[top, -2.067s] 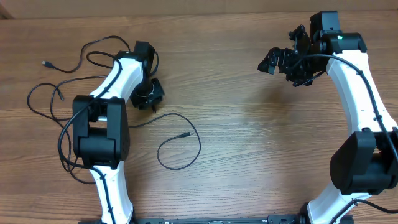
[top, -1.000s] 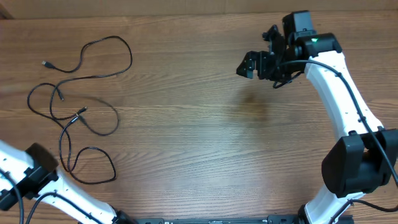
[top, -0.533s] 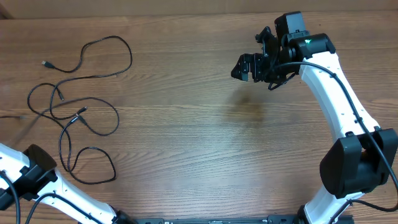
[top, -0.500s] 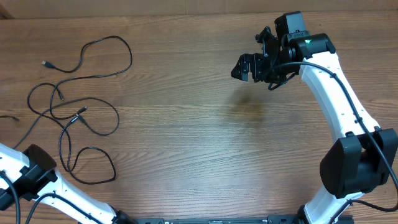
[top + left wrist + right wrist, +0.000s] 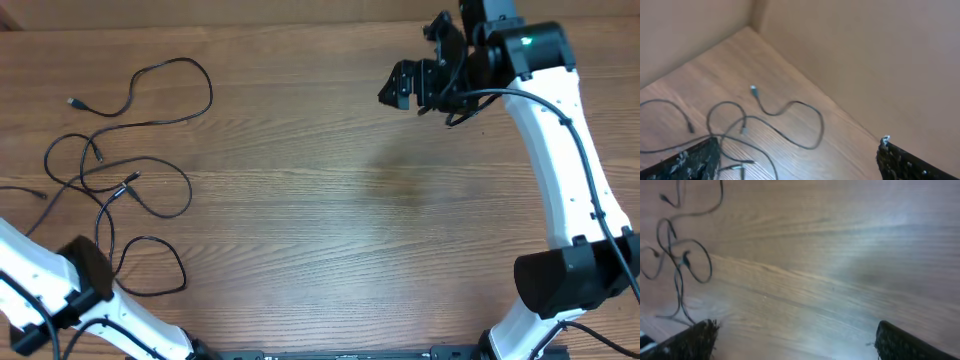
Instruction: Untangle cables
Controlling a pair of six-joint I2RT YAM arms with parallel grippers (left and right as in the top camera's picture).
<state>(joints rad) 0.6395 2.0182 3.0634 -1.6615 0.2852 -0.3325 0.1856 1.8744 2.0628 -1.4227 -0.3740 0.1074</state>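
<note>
The cables [image 5: 128,183] lie as loose black strands and loops on the left part of the wooden table, with small plug tips showing. One strand end reaches the left edge. The left wrist view looks down on them [image 5: 796,102] from above. My left gripper [image 5: 797,165] is open with nothing between its fingers, and it is outside the overhead view. My right gripper [image 5: 405,88] hangs over the far middle-right of the table, far from the cables [image 5: 677,282]. In its own view the right gripper [image 5: 800,342] is open and empty.
The left arm's black joint [image 5: 85,275] sits at the near left corner, just beside the lowest cable loop. The right arm [image 5: 560,150] runs along the right side. A plain wall [image 5: 865,60] rises behind the table's far left corner.
The left arm has shifted slightly up and right at the near left corner. A strand end now lies at the left edge. The right gripper has moved toward the far edge.
</note>
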